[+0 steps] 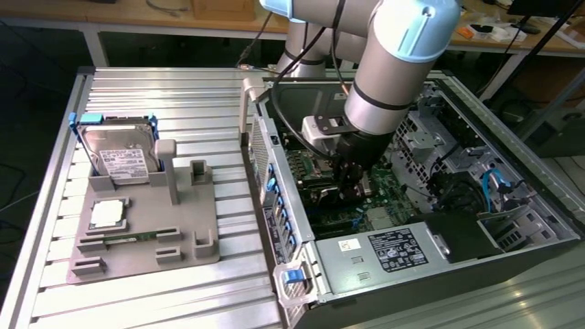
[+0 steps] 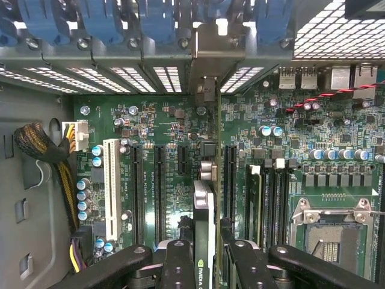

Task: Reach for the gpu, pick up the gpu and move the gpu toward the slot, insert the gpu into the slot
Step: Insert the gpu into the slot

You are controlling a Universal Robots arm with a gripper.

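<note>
In the wrist view the gpu [image 2: 204, 198] appears edge-on as a thin dark card with a small green logo. It stands upright over the green motherboard [image 2: 162, 123]. My gripper [image 2: 204, 256] is shut on it, with one black finger [image 2: 178, 262] pressed on each side. The card's metal bracket [image 2: 204, 57] meets the rear panel of the case. Its own slot is hidden beneath it, and black slots [image 2: 160, 192] run parallel on both sides. In the exterior view my gripper [image 1: 352, 184] is low inside the open computer case [image 1: 539, 226].
A grey fixture tray [image 1: 188, 240] on the exterior view's left holds a hard drive [image 1: 123, 161], a processor chip [image 1: 108, 212] and a memory stick [image 1: 128, 238]. The power supply [image 1: 384, 250] sits at the case's near end. Blue clips [image 2: 102, 21], a cable bundle [image 2: 42, 147] and the processor socket [image 2: 328, 223] surround the card.
</note>
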